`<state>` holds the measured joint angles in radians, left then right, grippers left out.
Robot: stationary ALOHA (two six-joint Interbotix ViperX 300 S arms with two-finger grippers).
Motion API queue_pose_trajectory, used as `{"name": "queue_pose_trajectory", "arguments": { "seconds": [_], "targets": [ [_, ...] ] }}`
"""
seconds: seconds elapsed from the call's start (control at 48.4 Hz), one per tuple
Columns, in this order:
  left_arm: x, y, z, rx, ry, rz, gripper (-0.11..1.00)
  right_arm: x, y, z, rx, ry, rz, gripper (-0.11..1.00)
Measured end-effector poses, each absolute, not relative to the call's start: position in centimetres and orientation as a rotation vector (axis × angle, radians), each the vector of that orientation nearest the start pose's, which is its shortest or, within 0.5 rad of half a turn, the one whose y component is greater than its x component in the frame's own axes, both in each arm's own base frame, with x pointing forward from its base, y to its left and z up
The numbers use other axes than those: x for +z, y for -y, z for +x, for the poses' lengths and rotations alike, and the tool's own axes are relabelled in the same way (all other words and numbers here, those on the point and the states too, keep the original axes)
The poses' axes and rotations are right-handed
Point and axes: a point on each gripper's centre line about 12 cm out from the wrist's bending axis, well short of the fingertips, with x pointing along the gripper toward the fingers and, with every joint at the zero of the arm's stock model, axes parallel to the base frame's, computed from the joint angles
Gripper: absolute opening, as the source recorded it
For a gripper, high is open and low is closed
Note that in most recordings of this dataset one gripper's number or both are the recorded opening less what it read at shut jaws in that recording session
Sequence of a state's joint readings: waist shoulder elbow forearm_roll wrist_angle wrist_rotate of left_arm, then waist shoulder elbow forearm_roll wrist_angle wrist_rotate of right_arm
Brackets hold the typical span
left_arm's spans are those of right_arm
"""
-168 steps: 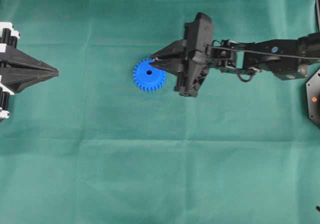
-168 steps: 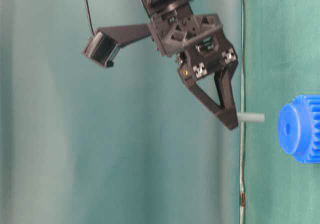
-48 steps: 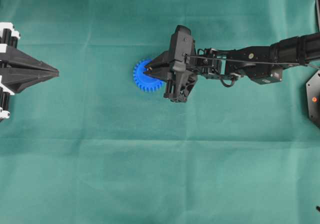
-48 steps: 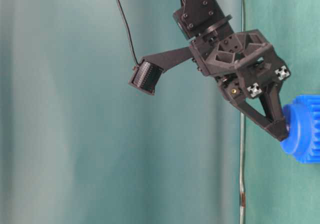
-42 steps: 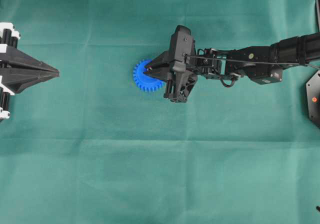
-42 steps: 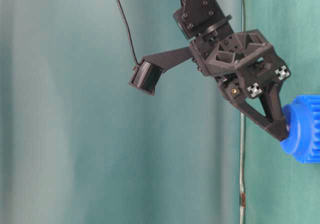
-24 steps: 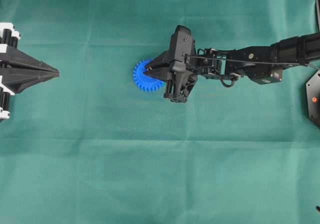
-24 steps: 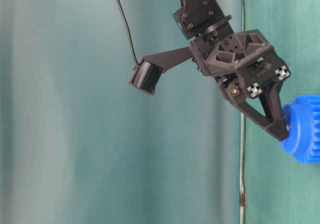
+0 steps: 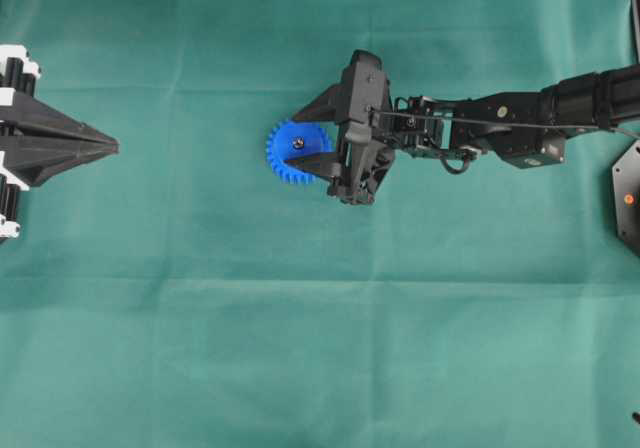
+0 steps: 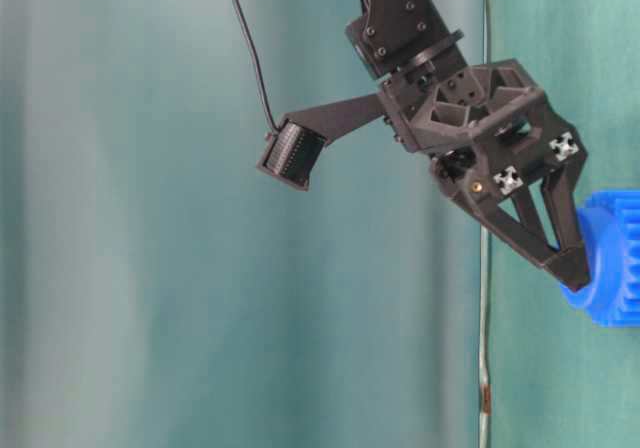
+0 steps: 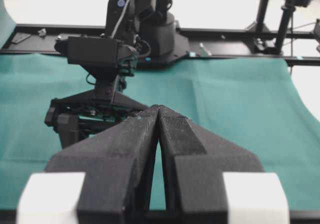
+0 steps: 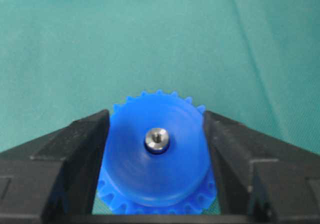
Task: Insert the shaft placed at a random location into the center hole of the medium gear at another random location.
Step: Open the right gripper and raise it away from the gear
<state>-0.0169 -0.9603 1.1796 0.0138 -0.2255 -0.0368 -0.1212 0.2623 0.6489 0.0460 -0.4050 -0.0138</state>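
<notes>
Seen side-on and turned a quarter, the green-draped worktop [image 10: 540, 28] fills the right edge, with blurred teal drapery behind on the left. The medium gear [image 10: 612, 263] lies flat on the cloth, its toothed rim and raised hub in profile. The right pincer [image 10: 572, 258] reaches the hub, its two black fingers [image 10: 520, 236] spread apart, tips at the hub's face. A small wrist camera [image 10: 292, 154] juts out on a bracket, a thin black cable [image 10: 248, 53] looping up from it.
</notes>
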Motion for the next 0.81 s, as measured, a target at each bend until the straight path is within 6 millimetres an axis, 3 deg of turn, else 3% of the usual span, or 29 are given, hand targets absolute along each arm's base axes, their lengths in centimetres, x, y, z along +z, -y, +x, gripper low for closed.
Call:
{"name": "queue_pose_trajectory", "arguments": {
  "seconds": [0.269, 0.476, 0.807],
  "targets": [
    [28.3, 0.4, 19.9, -0.020, 0.004, -0.023, 0.00, 11.1, 5.1, 42.0, -0.139, -0.495, 0.052, 0.70],
    [28.3, 0.4, 19.9, -0.020, 0.006, -0.023, 0.00, 14.7, 5.1, 41.7, -0.138, -0.422, 0.048, 0.70],
    [28.3, 0.4, 19.9, -0.020, 0.007, -0.023, 0.00, 17.3, 4.8, 40.2, -0.133, -0.393, 0.047, 0.70]
  ]
}}
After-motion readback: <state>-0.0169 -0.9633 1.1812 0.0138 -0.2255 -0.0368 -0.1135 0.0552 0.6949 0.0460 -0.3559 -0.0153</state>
